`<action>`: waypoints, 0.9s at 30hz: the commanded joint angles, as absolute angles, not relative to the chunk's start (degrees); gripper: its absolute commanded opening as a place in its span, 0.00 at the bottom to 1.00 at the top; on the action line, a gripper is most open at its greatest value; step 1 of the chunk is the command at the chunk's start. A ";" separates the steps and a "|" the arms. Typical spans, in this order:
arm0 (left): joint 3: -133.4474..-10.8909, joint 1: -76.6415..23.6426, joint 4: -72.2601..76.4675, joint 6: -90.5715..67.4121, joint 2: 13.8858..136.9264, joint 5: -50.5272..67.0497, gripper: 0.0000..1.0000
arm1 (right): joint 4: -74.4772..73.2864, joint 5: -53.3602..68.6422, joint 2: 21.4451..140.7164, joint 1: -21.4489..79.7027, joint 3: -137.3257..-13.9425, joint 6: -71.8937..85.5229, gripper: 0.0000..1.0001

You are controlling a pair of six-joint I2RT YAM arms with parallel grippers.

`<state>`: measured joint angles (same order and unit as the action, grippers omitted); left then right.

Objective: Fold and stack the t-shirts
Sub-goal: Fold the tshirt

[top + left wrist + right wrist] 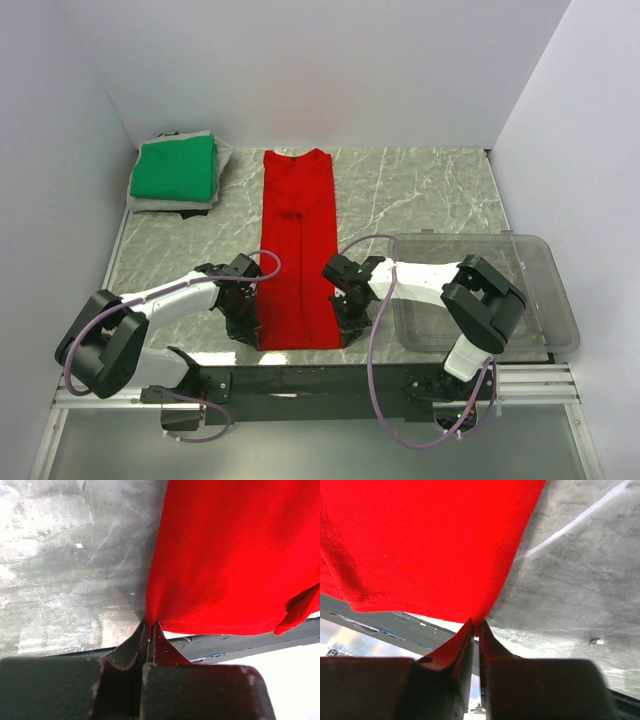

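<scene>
Two shirts, two end effectors, one bin. The red shirt [298, 250] lies flat on the worktop [430, 195], folded into one long narrow strip. It runs from between the two end effectors straight away from them, collar at the far end. The left end effector [149, 630] is pinched closed on the near left hem corner of the red shirt, with the cloth caught between the tips. The right end effector [476, 629] is closed narrow on the near right hem corner, with red cloth at the tips. Both sit at the worktop's near edge, one on each side of the strip. The green shirt [176, 168] is one folded square, far off to the left beyond the left end effector, on top of grey cloth [150, 204]. One clear plastic bin [540, 270] sits right of the right end effector, apart from the red shirt.
</scene>
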<state>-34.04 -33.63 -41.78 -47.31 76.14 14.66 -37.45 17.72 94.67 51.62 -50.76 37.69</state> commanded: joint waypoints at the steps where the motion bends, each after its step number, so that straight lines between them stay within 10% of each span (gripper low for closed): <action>1: -34.54 -34.10 -40.52 -47.37 75.50 12.31 0.00 | -39.64 16.87 95.27 52.29 -52.56 36.48 0.09; 27: -42.97 -34.19 -49.56 -48.78 66.01 8.19 0.00 | -50.18 11.87 87.19 52.47 -61.51 38.76 0.00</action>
<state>-38.72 -33.95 -47.16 -47.97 66.74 10.96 -45.98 14.35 89.60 52.23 -57.80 38.06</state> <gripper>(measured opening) 0.014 0.015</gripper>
